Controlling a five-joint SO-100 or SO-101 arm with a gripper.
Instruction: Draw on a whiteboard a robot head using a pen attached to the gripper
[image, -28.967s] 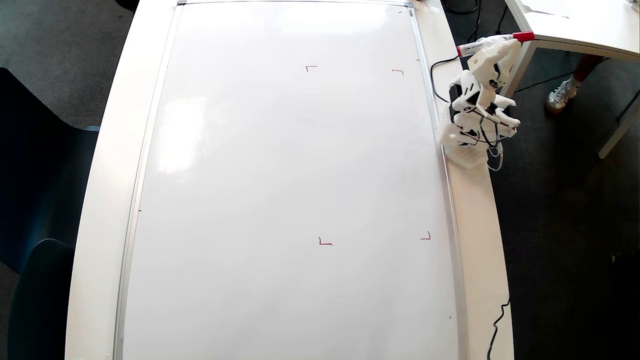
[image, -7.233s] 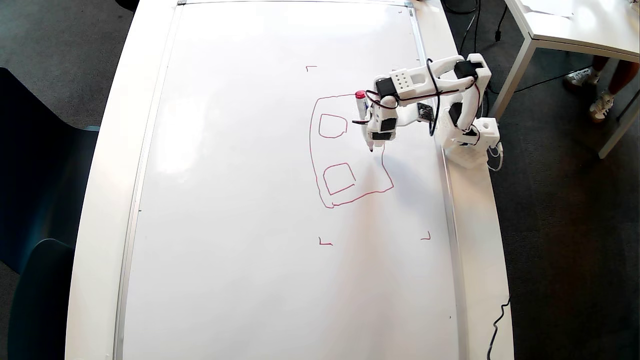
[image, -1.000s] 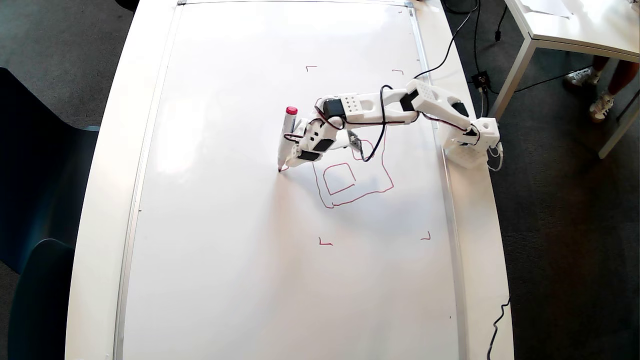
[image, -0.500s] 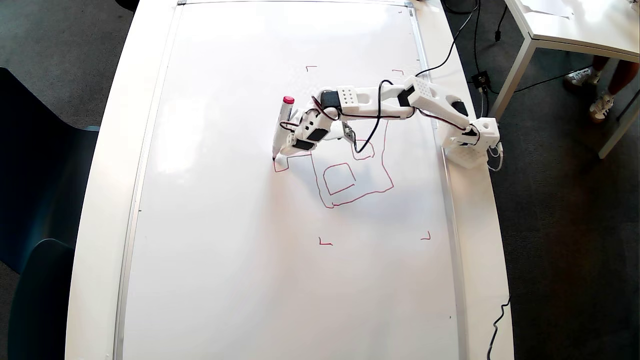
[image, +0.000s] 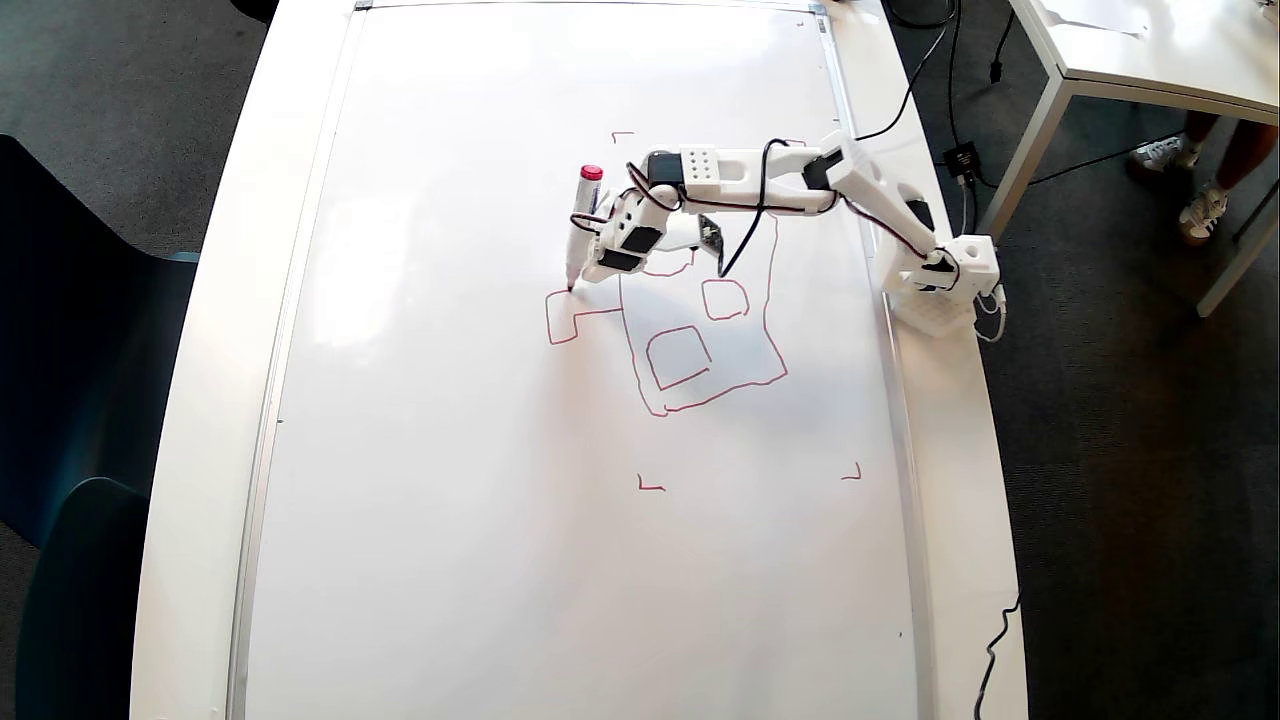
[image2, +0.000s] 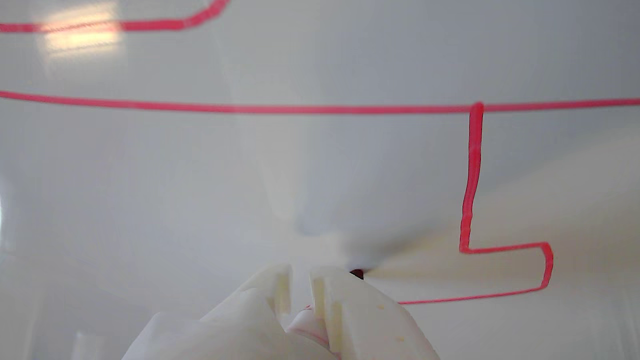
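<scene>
our tool (image: 598, 268) stays clenched on the pen (image: 579, 228), tip touching the whiteboard (image: 450, 450) at the small square's open corner; the robot head (image: 700, 330) lies behind the tool, toward the arm's base.

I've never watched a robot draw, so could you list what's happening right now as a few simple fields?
surface: whiteboard, lying flat on a white table
tool: pen with red cap, clamped in the gripper
pen tip: touching the board
drawing: robot head in red outline, small squares inside
current stroke: small square left of the outline, one side open
</scene>
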